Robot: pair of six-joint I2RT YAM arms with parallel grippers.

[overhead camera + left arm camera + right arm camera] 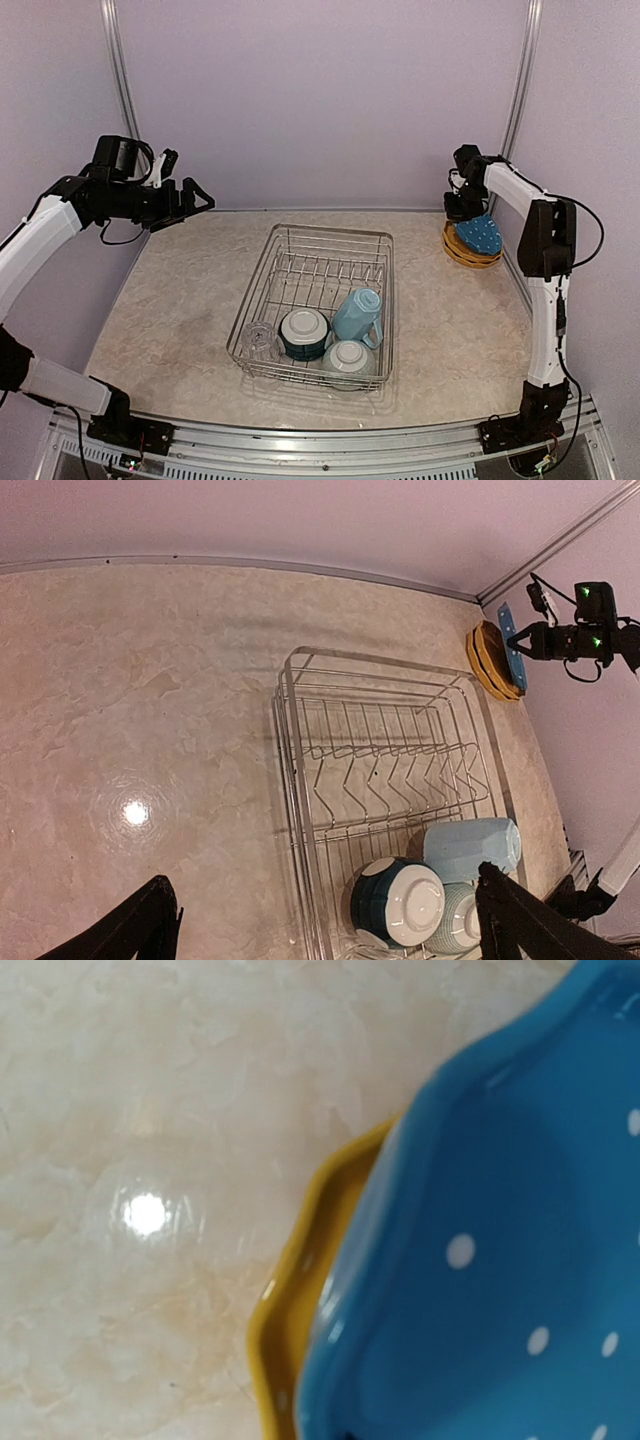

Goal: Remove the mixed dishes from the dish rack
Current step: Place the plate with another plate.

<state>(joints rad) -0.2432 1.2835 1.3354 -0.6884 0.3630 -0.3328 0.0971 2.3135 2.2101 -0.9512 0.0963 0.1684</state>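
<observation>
Top external: R gripper point(462, 208) by blue plate point(481, 234), on yellow-orange plates point(468, 257).

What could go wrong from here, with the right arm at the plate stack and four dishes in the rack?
1. The blue plate looks tilted on the yellow-orange plates beside the right gripper; released unevenly, it may slide off.
2. The light blue mug, teal bowl, pale bowl and clear glass crowd the dish rack's near end; the open left gripper could knock a neighbour while reaching in.
</observation>
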